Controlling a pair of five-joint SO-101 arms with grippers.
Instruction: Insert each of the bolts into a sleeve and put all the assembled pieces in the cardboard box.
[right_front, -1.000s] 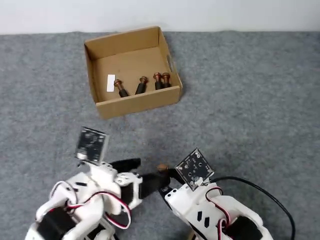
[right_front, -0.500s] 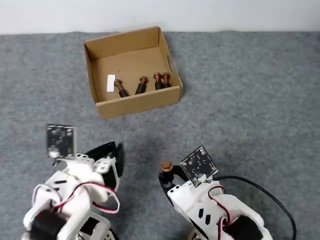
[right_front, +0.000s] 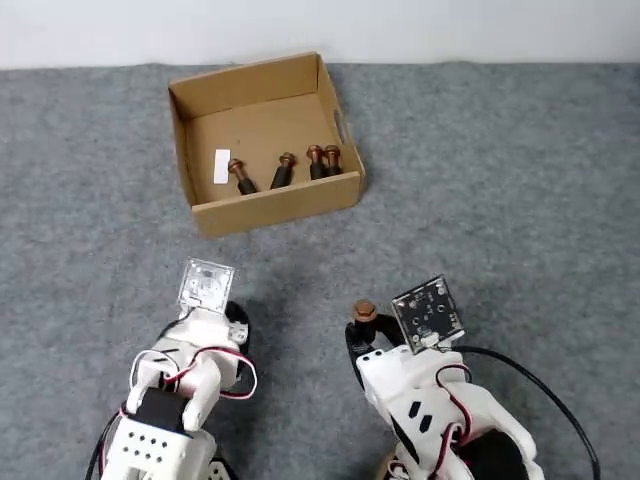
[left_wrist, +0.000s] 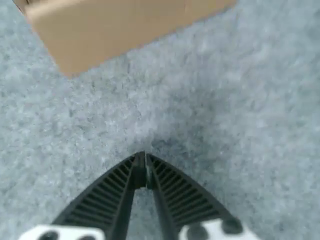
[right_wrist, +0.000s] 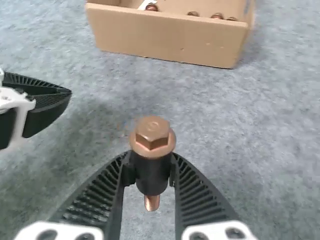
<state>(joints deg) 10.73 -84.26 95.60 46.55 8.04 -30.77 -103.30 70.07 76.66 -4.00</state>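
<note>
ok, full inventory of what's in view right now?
cardboard box: 1, brown, far side of the table, open top
sleeved bolts: 4, copper heads in black sleeves, lying in the box along its near wall
white slip: 1, white, on the box floor beside the sleeved bolts
held bolt: 1, copper hex head, seated in a black sleeve and standing upright in the right gripper, near side of the table
table cover: 1, grey, fuzzy, under everything
cable: 1, black, running from the right arm
left gripper: 1, black fingers, shut on nothing, above the cover in front of the box
right gripper: 1, black fingers, shut on the sleeve
</note>
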